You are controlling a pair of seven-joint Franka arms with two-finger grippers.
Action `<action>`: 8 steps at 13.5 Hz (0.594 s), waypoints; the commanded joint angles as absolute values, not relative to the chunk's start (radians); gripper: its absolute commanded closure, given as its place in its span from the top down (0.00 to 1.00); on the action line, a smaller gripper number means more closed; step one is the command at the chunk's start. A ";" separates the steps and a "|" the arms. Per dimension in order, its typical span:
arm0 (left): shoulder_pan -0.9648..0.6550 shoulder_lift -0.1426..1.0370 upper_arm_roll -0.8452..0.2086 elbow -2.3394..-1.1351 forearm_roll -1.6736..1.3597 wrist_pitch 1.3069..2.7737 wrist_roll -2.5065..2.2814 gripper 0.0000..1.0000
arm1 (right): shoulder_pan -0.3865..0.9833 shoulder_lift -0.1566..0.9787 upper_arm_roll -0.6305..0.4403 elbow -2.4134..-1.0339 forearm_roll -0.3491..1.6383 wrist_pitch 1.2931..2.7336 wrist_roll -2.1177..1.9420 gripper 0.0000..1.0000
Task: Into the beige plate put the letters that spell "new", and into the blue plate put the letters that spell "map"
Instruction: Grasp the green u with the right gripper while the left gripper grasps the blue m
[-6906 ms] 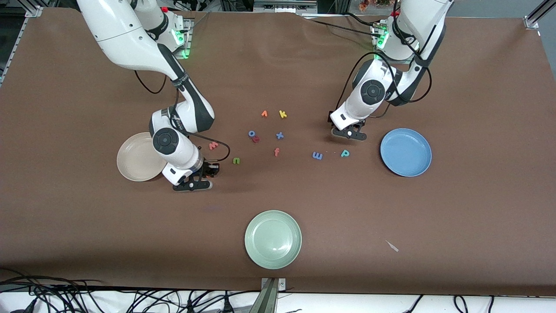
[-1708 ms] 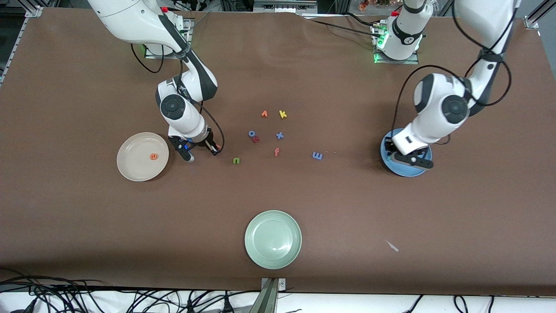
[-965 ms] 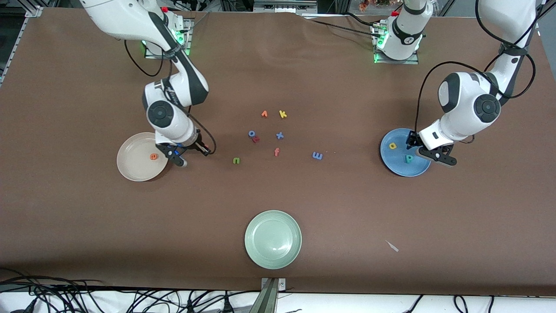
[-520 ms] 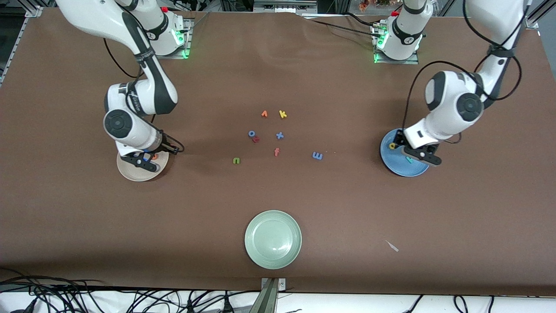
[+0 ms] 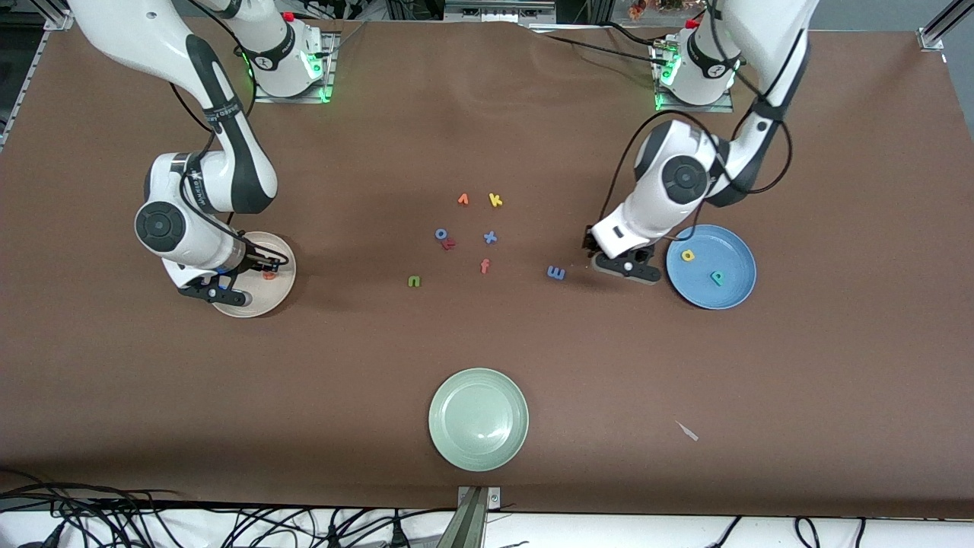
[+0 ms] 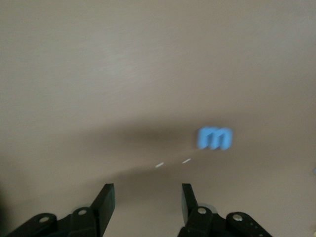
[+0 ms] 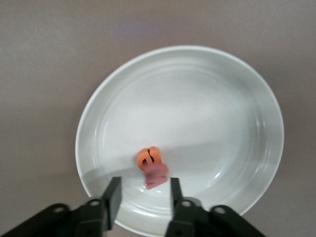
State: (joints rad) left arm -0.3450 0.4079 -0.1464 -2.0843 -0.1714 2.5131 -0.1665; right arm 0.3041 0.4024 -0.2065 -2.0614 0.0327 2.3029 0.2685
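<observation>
My right arm hides most of the beige plate [image 5: 281, 293]; under my parted right gripper [image 7: 142, 197] lie "e" [image 7: 148, 158] and "w" [image 7: 156, 176]. My left gripper [image 6: 146, 202], open, empty, hovers near "m" [image 6: 215, 138]; the blue plate [image 5: 734, 293] holds "a" [image 5: 688, 256], "p" [image 5: 716, 278].

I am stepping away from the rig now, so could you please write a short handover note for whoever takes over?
Right gripper: over the beige plate, fingers open, pinkish-red w just below them, above the plate.
Left gripper: fingers open, empty, over the table between the blue m and the blue plate.
Done: orange e in the beige plate; yellow a and teal p in the blue plate.
Left: check that the w lands in the beige plate; green n, on the table, goes to beige; m to blue.
</observation>
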 commanded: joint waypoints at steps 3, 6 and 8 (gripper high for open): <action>-0.428 0.543 -0.130 -1.965 -0.304 2.588 -0.206 0.74 | 0.313 0.410 -0.166 -2.000 0.046 2.281 0.342 1.00; -0.449 0.569 -0.123 -1.954 -0.304 2.605 -0.206 0.77 | 0.316 0.413 -0.086 -1.961 0.045 2.281 0.477 1.00; -0.469 0.595 -0.121 -1.950 -0.305 2.638 -0.206 0.77 | 0.316 0.429 -0.028 -1.930 0.040 2.281 0.502 1.00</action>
